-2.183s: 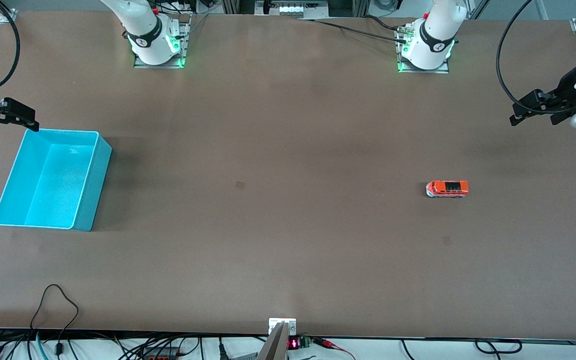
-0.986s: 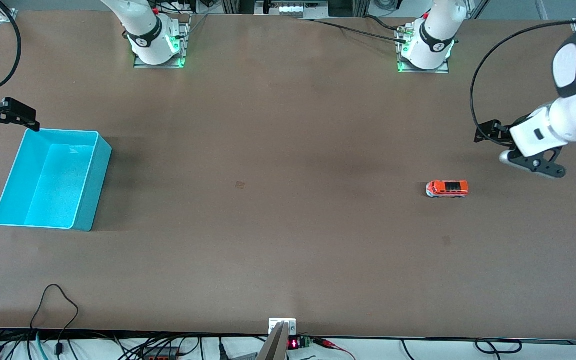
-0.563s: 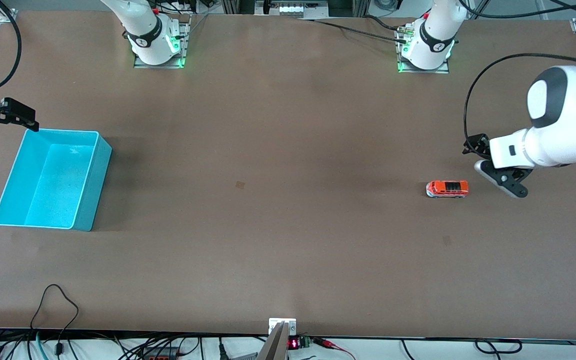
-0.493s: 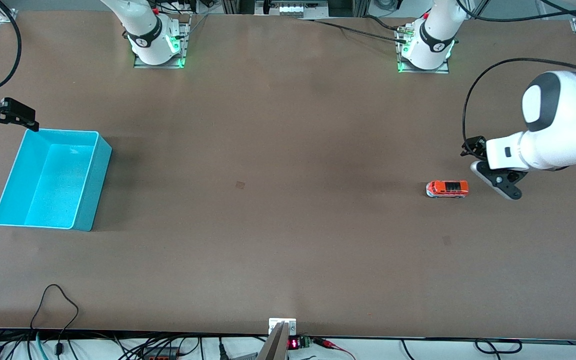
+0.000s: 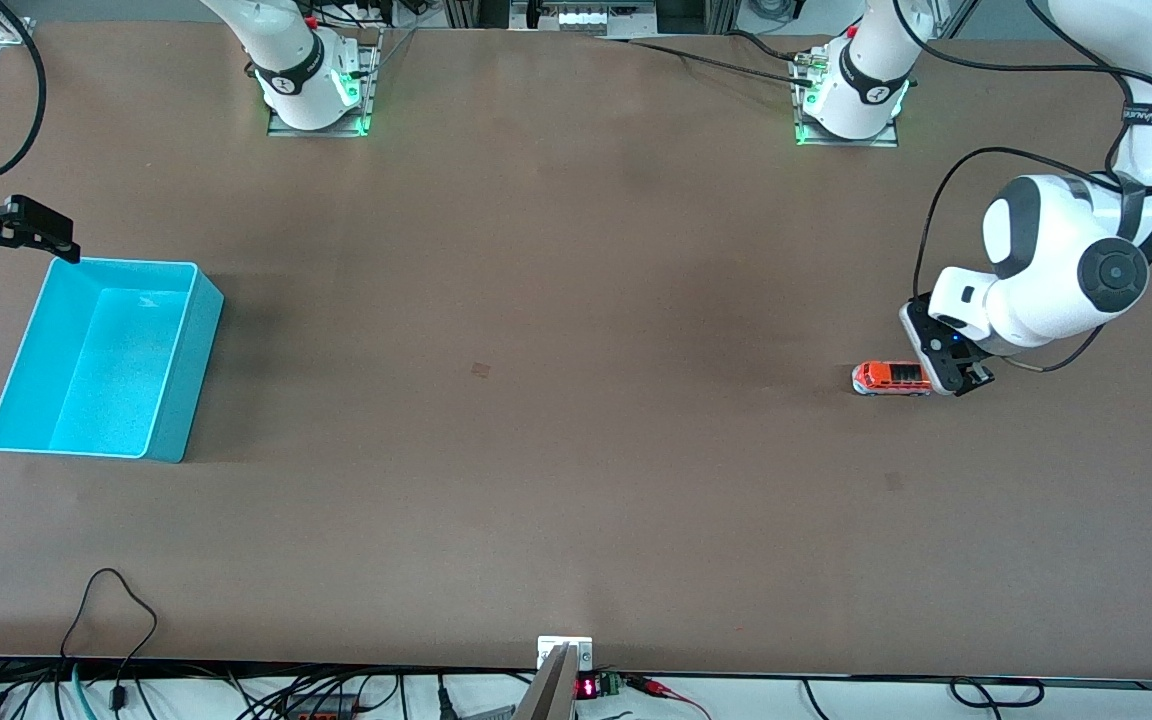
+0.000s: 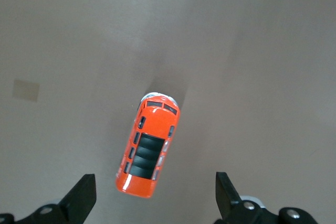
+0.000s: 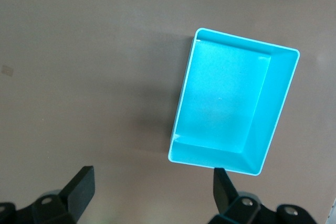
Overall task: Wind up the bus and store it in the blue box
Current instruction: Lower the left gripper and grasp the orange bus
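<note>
The small orange-red bus stands on its wheels on the brown table toward the left arm's end. In the left wrist view the bus lies just ahead of the fingertips, with its rear end nearest them. My left gripper is open and empty, still well above the table over the bus's rear end; it also shows in the left wrist view. The empty blue box sits at the right arm's end and also shows in the right wrist view. My right gripper waits open and empty above the box's corner; it also shows in the right wrist view.
Two small dark patches mark the table, one mid-table and one nearer the front camera than the bus. Cables hang at the front edge. The arm bases stand along the table's back edge.
My left arm has swung in from the table's end and come down toward the bus's rear end. The bus, the box and the right arm have not moved.
</note>
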